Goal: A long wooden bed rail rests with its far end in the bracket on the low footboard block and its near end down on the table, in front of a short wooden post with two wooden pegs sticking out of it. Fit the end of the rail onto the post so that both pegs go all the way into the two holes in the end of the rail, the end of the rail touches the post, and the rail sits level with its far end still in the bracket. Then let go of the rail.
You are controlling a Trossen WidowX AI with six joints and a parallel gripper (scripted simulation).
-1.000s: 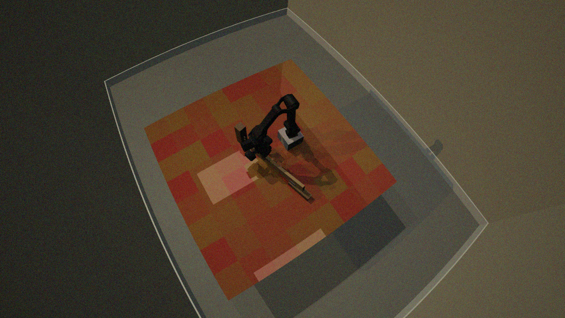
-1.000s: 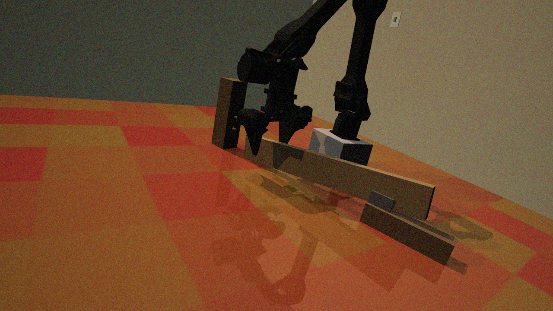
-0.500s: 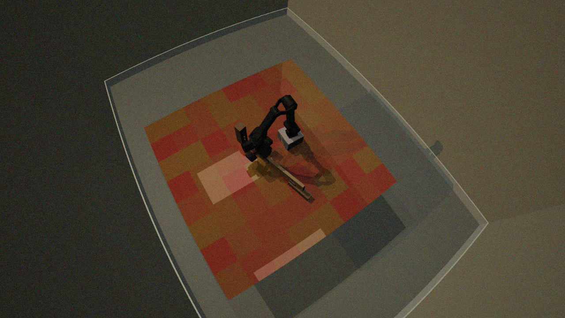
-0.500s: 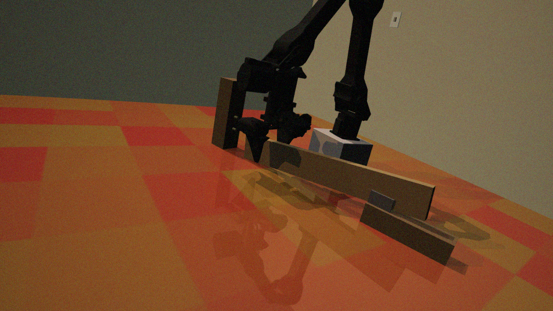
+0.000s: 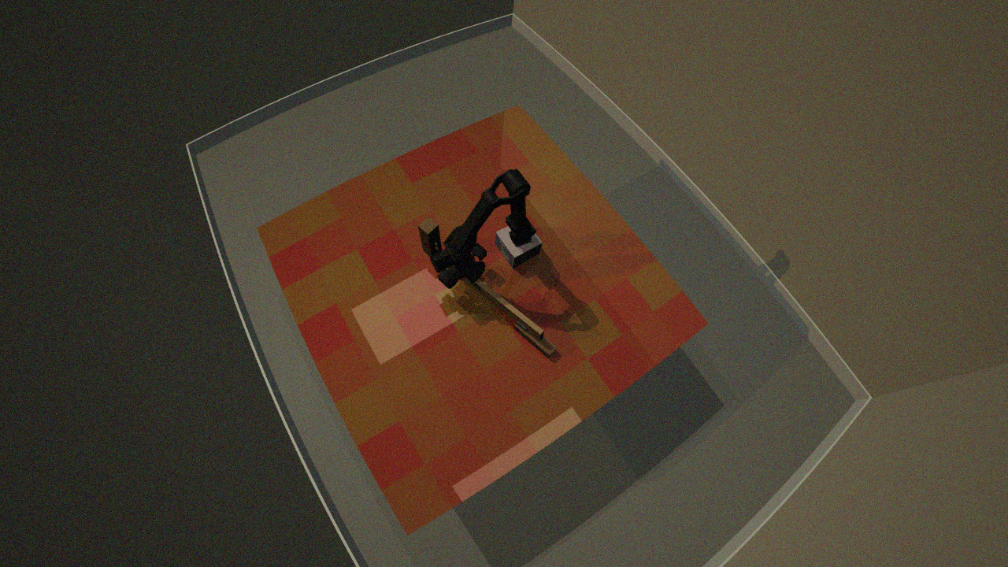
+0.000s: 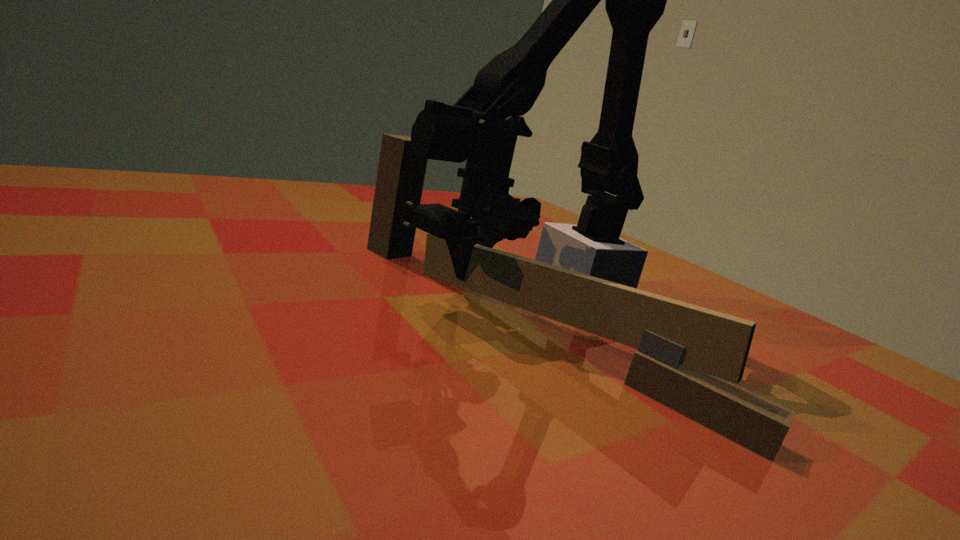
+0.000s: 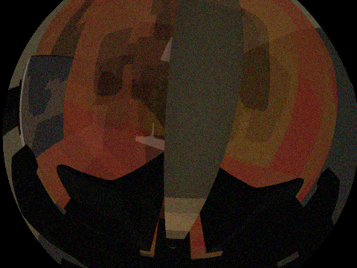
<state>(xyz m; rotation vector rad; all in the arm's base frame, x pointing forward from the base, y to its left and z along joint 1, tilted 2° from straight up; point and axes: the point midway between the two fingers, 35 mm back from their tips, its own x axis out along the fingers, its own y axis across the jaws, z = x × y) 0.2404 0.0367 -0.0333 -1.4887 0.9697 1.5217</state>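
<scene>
The long wooden rail (image 5: 509,308) (image 6: 604,301) (image 7: 204,93) slopes from the bracket (image 6: 661,347) on the low footboard block (image 5: 552,350) (image 6: 704,406) down to its near end at the table. That end stands a small gap short of the upright wooden post (image 5: 428,232) (image 6: 388,194). Two pegs stick out of the post toward the rail; the upper peg (image 6: 409,203) lies above the rail end. My gripper (image 6: 468,265) (image 7: 181,157) points down and is shut on the rail near its post end, one finger on each side. The far finger is hidden behind the rail in the exterior view. The rail's holes are not visible.
The arm's pale base block (image 5: 518,246) (image 6: 567,244) stands behind the rail, on the arm's side. The gripper body hangs close beside the post. A patchwork mat (image 5: 394,402) (image 6: 167,469) in red and orange lies under everything.
</scene>
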